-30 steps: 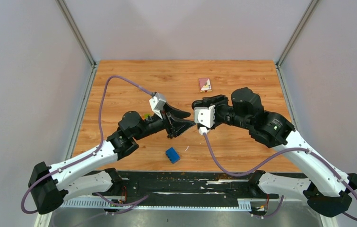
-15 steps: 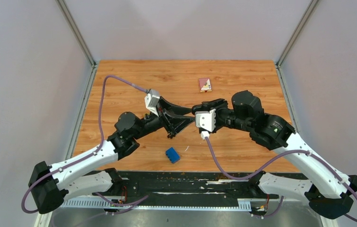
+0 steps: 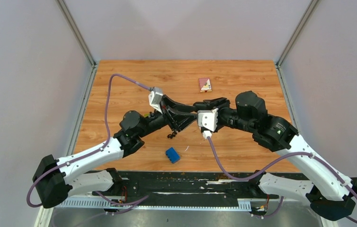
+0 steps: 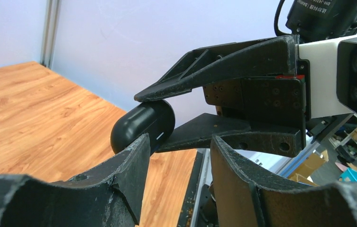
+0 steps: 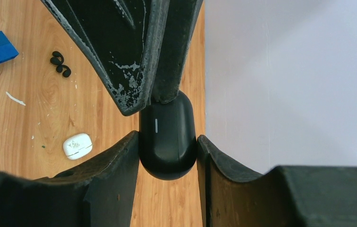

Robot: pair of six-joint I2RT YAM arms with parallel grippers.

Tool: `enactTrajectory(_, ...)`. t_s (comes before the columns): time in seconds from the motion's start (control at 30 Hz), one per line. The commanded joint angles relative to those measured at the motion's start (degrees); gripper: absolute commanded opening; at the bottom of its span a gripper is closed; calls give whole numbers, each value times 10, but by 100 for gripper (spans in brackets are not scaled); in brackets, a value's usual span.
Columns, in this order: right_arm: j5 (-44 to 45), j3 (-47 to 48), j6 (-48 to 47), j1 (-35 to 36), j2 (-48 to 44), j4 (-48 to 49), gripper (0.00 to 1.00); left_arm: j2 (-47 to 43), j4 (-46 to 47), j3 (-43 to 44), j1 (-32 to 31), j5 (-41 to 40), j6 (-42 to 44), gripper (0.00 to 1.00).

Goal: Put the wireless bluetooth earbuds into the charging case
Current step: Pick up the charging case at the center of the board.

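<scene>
My right gripper (image 5: 167, 137) is shut on a black charging case (image 5: 167, 142), held closed in the air above the table. The case also shows in the left wrist view (image 4: 141, 123), pinched between the right fingers. My left gripper (image 4: 180, 142) is open, its fingertips (image 5: 134, 106) at the case's far end. In the top view the two grippers meet at mid-table, left (image 3: 190, 115) and right (image 3: 199, 106); the case is hidden there. Two black earbuds (image 5: 59, 64) lie on the wood, also seen in the top view (image 3: 171, 135). The white earbuds are out of view.
A closed white case (image 5: 77, 145) lies on the table below the grippers. A blue block (image 3: 172, 154) and a small white scrap (image 3: 186, 148) lie near the front. A small box (image 3: 205, 84) sits at the back. Grey walls surround the wooden table (image 3: 119, 85).
My left gripper has risen and moved right, closing up to the case in the right gripper. The right arm shifted slightly right. The black earbuds now show on the table.
</scene>
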Motion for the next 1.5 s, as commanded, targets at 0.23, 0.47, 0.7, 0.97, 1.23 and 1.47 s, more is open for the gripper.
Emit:
enactTrajectory(0.23,-24,2,18,7,-26,52,22,-104,-81,-15,0,-60,20,61)
enactTrajectory(0.47,-75,13,26,7,-23,44,22,-24,-44,17,0,20,-18,63)
enactTrajectory(0.7,-86,18,27,6,-24,38,22,9,1,29,0,36,-49,62)
enactTrajectory(0.97,-74,3,24,6,-32,45,19,-47,-60,13,0,-11,-14,61)
enactTrajectory(1.23,-136,42,45,7,-34,28,18,-90,-61,-39,9,-26,-43,70)
enactTrajectory(1.47,-180,50,59,7,-38,42,18,11,141,-44,11,54,-188,72)
